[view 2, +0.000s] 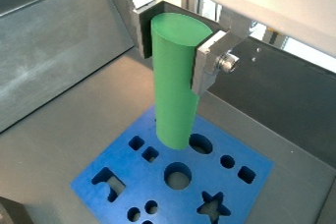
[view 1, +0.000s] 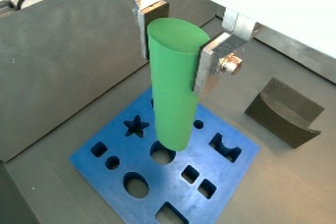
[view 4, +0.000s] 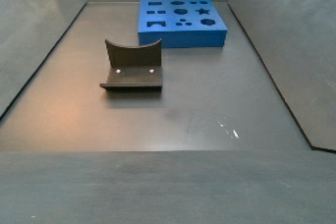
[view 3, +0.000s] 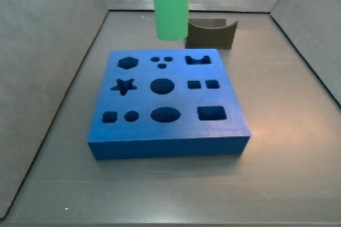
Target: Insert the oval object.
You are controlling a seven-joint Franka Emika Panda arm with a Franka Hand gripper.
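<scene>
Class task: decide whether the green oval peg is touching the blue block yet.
Apart. In a side view the oval peg, held upright in the pincer, ends above the blue block, with grey wall showing between its lower end and the block's far edge.

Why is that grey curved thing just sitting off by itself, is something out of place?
Nothing stands out. The dark grey curved piece rests apart from the blue block; the gripper, above the block, holds the green oval object upright.

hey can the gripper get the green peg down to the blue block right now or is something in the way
Probably yes. The gripper holds the oval object upright above the blue block, its lower end over the holes. Nothing shows between them, and the dark grey curved piece sits off to the side. Whether it is over the matching hole is unclear.
</scene>
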